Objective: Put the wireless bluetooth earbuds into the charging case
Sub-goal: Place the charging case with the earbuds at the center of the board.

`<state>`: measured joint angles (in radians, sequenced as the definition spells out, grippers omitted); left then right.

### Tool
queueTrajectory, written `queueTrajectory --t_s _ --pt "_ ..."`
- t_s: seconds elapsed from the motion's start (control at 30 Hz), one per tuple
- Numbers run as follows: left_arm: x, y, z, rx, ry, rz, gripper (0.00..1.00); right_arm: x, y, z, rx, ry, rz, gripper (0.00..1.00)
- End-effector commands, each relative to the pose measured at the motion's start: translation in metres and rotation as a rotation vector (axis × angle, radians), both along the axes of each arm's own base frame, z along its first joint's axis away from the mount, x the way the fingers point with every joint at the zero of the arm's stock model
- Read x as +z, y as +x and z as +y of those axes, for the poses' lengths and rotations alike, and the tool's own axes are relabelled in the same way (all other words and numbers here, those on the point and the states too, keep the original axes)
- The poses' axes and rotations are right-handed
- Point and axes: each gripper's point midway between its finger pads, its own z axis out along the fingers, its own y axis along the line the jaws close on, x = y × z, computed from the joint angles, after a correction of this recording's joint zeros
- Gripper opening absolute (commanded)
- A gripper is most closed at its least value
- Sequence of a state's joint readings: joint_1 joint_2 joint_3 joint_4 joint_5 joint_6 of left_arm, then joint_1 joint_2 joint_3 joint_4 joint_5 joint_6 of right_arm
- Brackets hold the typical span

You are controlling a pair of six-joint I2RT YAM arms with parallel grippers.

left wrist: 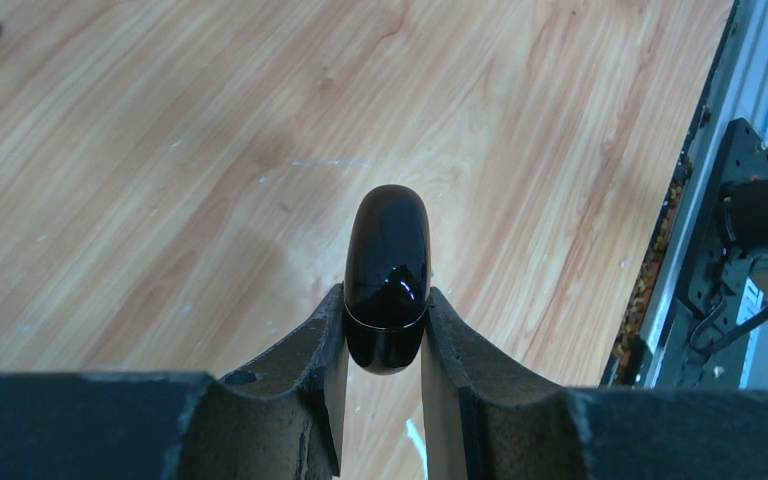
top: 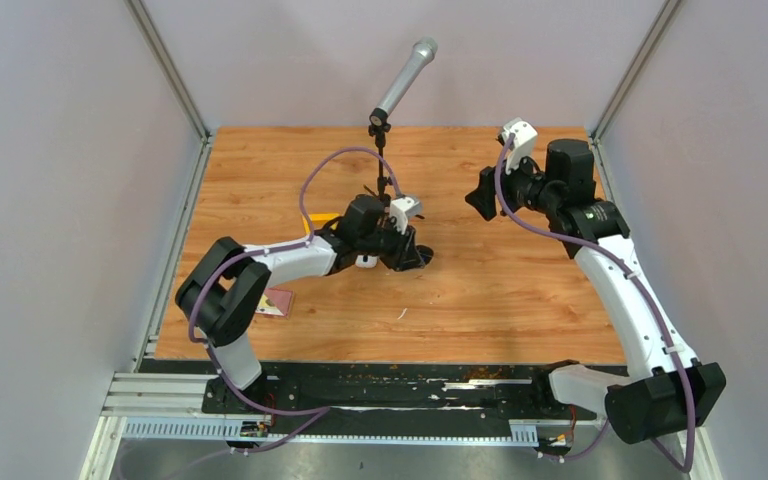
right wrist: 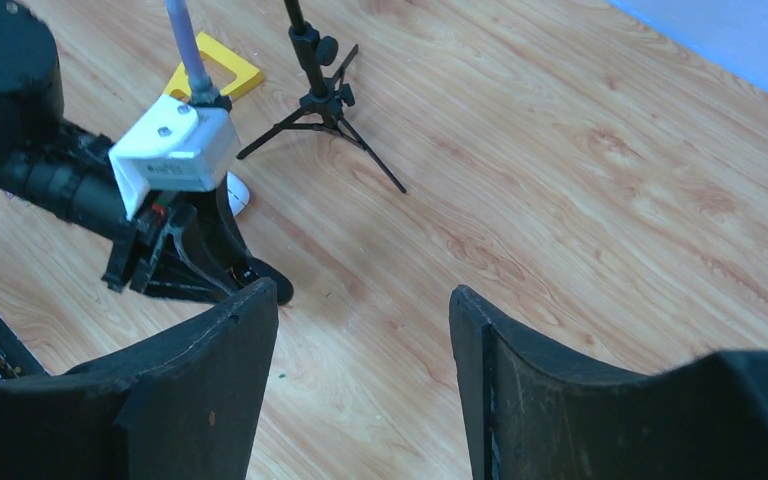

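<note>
with left gripper (left wrist: 385, 312) clamped on the black case (left wrist: 387, 265), seam shut, just nearer than the stand (right wrist: 320, 97). close by, left of the stand's foot, a white pebble (right wrist: 238, 195), unclear whether case or bud. right of the stand, well apart, right gripper (right wrist: 360, 300) spread wide, holding nothing. looks like case-in-hand step; next calls for opening the lid and finding earbuds, none surely seen.
</note>
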<state>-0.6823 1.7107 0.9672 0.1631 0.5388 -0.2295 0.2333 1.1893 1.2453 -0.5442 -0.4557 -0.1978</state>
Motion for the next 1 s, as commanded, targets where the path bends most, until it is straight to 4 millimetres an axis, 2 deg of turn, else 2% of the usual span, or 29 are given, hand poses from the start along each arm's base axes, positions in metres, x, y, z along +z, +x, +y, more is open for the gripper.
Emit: queueTrajectory --t_s 0.0,0.1,0.23,0.33,0.57,0.83,0.97 --pt "0.014 0.014 -0.027 0.093 -0.056 0.004 0.05 0.022 0.002 -0.004 -0.035 0.049 -0.010 0.64" --pt "0.009 0.022 -0.039 0.169 -0.068 0.047 0.05 0.027 0.000 -0.002 -0.024 0.062 -0.026 0.64" --pt "-0.008 0.039 -0.034 0.368 -0.018 0.130 0.16 0.031 -0.006 -0.005 -0.029 0.054 -0.037 0.64" --pt "-0.024 0.039 -0.036 0.409 0.002 0.186 0.22 0.029 -0.012 -0.008 -0.032 0.043 -0.042 0.64" --pt "-0.046 0.043 -0.032 0.499 0.048 0.249 0.38 0.027 -0.018 -0.014 -0.055 0.049 -0.037 0.64" --pt "-0.053 0.042 -0.029 0.504 0.082 0.268 0.49 0.027 -0.012 -0.018 -0.063 0.044 -0.038 0.64" --pt "-0.046 0.045 -0.020 0.491 0.095 0.233 0.61 0.027 -0.012 -0.021 -0.054 0.010 -0.058 0.64"
